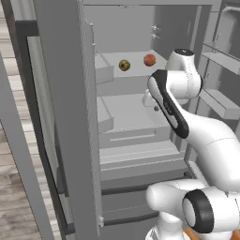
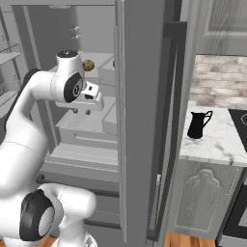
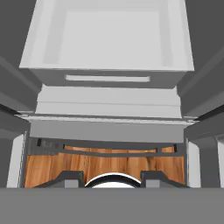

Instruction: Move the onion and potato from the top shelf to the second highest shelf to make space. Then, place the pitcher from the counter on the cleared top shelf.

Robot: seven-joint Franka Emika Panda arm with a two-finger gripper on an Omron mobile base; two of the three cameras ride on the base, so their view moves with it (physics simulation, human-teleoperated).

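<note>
two balls are seen on the top shelf (image 1: 136, 60): the potato (image 1: 124, 65) and, at its 3 o'clock, the onion (image 1: 149, 59). the gripper (image 2: 83, 111) is held empty over the second highest shelf (image 1: 129, 112), at 6 o'clock of the onion; its opening cannot be told. the hand is best raised and squared to one ball. the pitcher (image 2: 197, 124) is left on the counter (image 2: 217, 140).

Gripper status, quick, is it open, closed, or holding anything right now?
Gripper: open, fingers apart with nothing between them; it holds nothing and looks down at the second highest shelf. Onion and potato sit on the top shelf.
</note>
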